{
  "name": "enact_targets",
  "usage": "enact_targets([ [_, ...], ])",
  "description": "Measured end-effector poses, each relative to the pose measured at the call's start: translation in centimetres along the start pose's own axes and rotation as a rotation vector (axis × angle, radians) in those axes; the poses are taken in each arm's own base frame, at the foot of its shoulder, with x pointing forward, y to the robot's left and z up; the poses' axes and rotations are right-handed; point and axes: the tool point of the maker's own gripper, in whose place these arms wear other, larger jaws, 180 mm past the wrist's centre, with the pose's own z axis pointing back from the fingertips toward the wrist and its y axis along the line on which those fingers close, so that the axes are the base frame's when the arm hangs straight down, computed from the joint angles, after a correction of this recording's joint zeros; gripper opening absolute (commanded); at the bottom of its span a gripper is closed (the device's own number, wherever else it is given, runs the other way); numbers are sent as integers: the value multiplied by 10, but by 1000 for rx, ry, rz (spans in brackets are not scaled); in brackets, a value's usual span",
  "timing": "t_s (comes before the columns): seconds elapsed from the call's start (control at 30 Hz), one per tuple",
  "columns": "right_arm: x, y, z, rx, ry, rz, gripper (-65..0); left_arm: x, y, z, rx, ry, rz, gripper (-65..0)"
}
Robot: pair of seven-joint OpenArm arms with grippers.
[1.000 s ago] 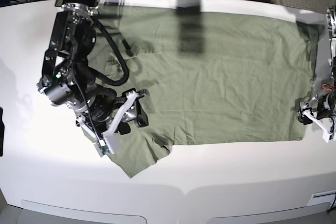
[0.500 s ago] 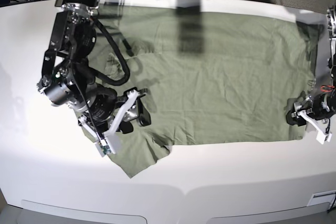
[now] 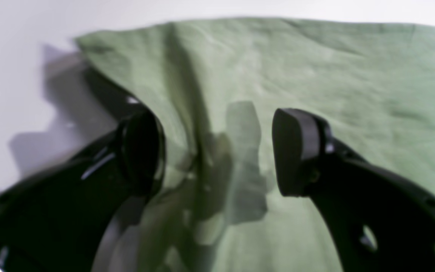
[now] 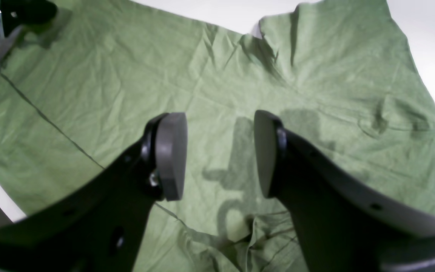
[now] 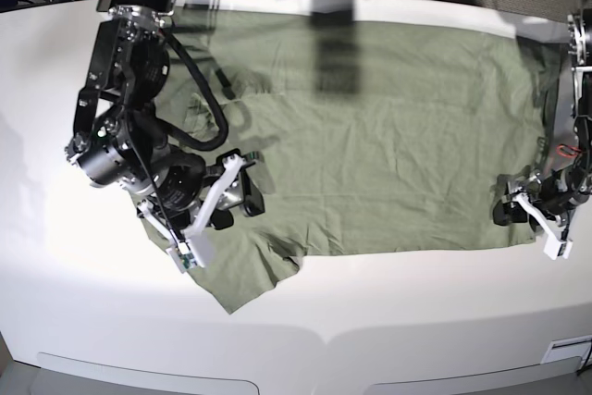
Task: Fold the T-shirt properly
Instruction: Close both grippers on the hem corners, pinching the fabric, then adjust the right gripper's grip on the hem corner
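Item: T-shirt (image 5: 388,136), sage green, creased, spread flat across the white desk (image 5: 416,321); one sleeve points to the desk's near edge. Dark cables and equipment lie beyond the far edge.

Right pincer (image 4: 219,155): over the sleeve end, jaws partly spread, nothing between them; its dark arm overhangs that part of the cloth.

Left pincer (image 3: 217,151): at the opposite hem corner, jaws spread wide astride a raised fold, pads apart from the cloth.
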Motion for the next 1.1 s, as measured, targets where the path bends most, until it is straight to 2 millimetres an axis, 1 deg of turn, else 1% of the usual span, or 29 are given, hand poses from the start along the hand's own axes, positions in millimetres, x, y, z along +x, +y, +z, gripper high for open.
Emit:
enact_targets([
  [0.07,0,0,0,1,0,0,-359,-3,2,1,6,-11,-6,-197],
  [0.13,0,0,0,0,0,0,-359,-17,2,1,6,6,0,-197],
  [0.23,0,0,0,1,-1,0,-359,-28,-5,0,-12,-21,19,-197],
  [0.4,0,1,0,3,-2,-1,-359,-36,-14,-2,-35,-55,40,-197],
  [0.53,0,3,0,18,-1,-5,-359,-28,-17,-3,-50,-46,80,-197],
  [0.67,-1,3,0,18,6,-4,-359,-22,-24,-5,-89,8,147,-197],
  [0.8,-1,3,0,18,6,-4,-359,-18,-32,-5,-129,12,215,-197],
  [0.97,-1,3,0,18,7,-4,-359,-15,-31,-5,-128,-6,224,-197],
  [1.1,-1,3,0,18,7,-4,-359,-7,-22,-1,-104,-78,226,-197],
])
